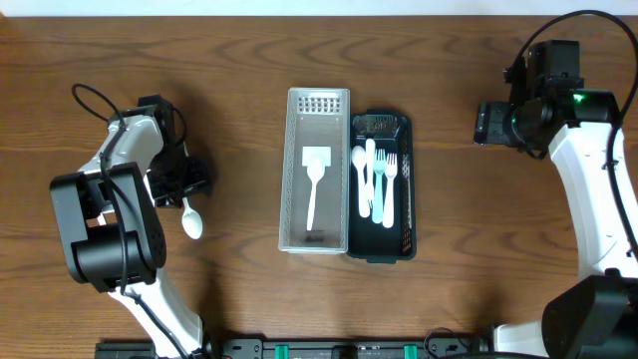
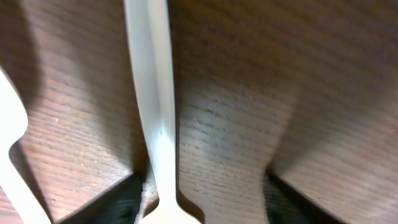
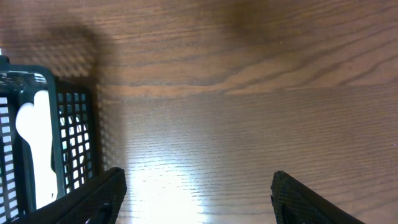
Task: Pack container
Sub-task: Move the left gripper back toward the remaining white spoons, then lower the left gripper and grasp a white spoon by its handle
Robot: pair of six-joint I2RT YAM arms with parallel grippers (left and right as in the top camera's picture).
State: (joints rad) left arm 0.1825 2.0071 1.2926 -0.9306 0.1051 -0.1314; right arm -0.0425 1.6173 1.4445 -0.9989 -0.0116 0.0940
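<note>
From overhead, I see the white spoon [image 1: 191,221] lying on the table [image 1: 249,60], well left of the clear tray [image 1: 289,170], with bare wood between them. The tray holds another white spoon [image 1: 315,179]. Its right wall sits against the black basket [image 1: 409,189], which holds white cutlery [image 1: 377,184].

My left gripper [image 1: 187,182] is down over the spoon's handle. Only the left wrist view shows the jaws: they straddle the handle [image 2: 155,112] without clamping. One finger [image 2: 118,199] is just beside it and the other stands well apart.

My right gripper [image 1: 488,125] hangs to the right of the basket, spread and empty. Its wrist view shows the basket's mesh wall [image 3: 74,137] at the frame's left edge and clear wood between its fingers [image 3: 298,199].
</note>
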